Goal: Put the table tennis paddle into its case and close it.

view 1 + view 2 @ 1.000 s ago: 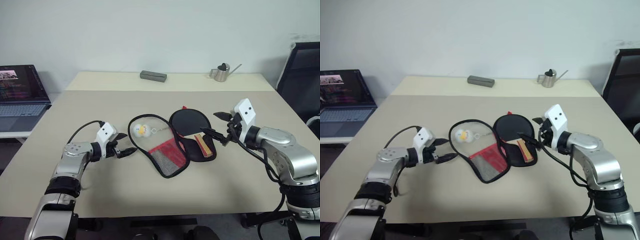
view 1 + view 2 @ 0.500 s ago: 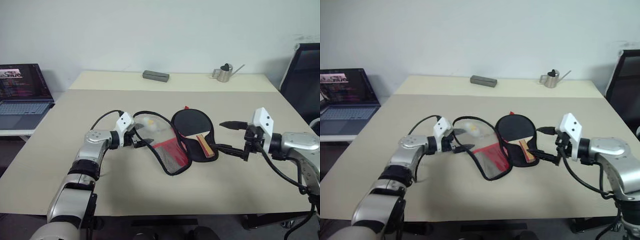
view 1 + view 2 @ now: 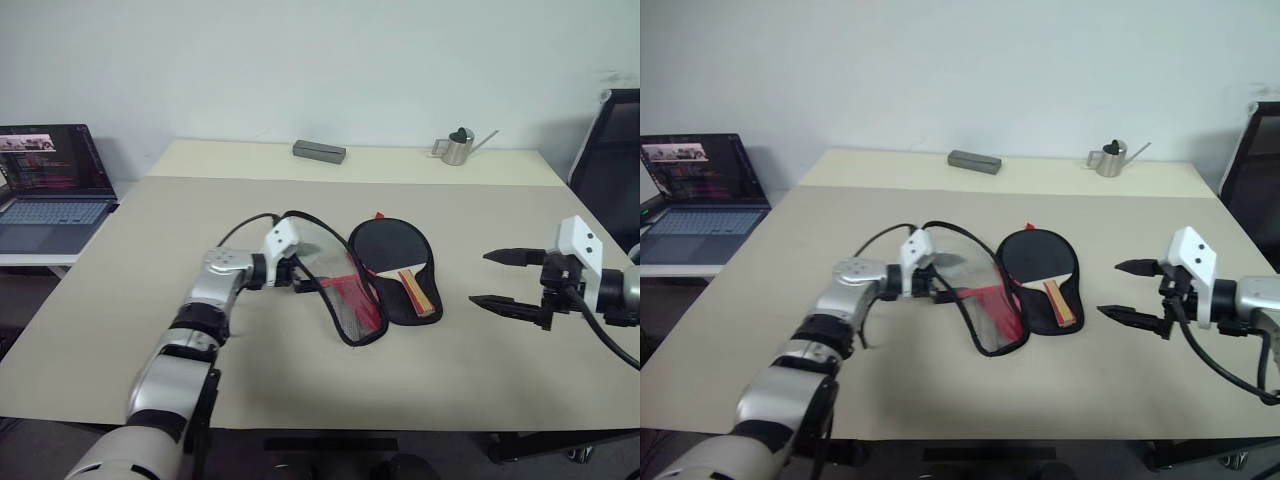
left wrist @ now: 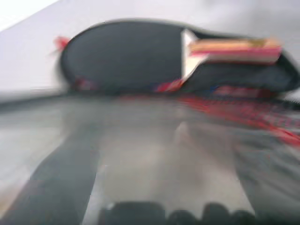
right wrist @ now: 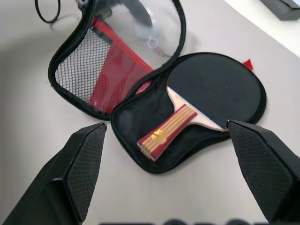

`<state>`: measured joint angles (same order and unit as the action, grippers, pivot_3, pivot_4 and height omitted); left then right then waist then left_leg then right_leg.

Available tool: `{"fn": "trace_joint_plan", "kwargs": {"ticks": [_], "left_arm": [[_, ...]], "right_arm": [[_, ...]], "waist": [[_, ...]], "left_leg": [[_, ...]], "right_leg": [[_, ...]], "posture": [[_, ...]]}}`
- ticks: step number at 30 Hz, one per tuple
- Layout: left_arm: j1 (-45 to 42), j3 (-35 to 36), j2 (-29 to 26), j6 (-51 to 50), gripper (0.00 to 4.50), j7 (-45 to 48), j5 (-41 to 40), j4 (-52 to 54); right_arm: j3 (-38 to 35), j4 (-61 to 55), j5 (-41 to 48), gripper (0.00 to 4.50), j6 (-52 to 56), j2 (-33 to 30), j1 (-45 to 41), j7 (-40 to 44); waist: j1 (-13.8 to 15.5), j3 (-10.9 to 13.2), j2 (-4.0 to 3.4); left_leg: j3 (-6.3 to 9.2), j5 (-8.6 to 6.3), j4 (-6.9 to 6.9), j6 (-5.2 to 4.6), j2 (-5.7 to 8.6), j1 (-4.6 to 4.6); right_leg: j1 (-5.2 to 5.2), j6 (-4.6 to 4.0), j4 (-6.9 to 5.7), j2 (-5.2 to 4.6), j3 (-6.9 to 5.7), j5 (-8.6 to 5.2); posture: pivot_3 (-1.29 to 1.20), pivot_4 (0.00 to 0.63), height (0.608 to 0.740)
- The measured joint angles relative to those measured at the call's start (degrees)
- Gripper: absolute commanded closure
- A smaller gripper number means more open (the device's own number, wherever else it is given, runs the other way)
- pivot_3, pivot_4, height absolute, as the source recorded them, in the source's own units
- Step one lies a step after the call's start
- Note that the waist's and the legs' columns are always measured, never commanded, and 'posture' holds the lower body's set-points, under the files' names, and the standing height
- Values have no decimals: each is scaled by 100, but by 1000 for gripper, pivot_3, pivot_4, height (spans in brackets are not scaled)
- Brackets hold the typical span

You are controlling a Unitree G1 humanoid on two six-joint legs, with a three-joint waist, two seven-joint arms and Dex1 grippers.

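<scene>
Paddle lies in open case; my left gripper at its flap, right gripper at 3 o'clock, both open, holding nothing.

The case lies open mid-tabletop, the table tennis paddle in its right half. The left hand is at the case's raised left flap; the right hand hovers well apart to the right.
</scene>
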<state>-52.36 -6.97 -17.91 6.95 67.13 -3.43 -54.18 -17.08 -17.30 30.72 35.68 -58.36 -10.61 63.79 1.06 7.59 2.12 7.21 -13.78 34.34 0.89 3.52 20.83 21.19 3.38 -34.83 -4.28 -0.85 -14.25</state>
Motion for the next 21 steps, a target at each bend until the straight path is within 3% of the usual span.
{"fn": "trace_joint_plan", "kwargs": {"ticks": [10, 21], "left_arm": [[-951, -129, 926, 382, 0, -171, 227, -753], [-1007, -40, 1017, 678, 0, -369, 383, -1126]], "right_arm": [[-366, -148, 328, 20, 357, -39, 98, -124], [-421, -181, 884, 20, 1066, 205, -233, -864]], "waist": [[-8, 7, 7], [-20, 12, 8]], "left_leg": [[-16, 0, 2, 0, -2, -5], [-14, 0, 5, 0, -5, -5]], "right_leg": [[-1, 6, -1, 4, 9, 2], [-1, 11, -2, 6, 10, 5]], "posture": [[0, 150, 740], [0, 150, 740]]}}
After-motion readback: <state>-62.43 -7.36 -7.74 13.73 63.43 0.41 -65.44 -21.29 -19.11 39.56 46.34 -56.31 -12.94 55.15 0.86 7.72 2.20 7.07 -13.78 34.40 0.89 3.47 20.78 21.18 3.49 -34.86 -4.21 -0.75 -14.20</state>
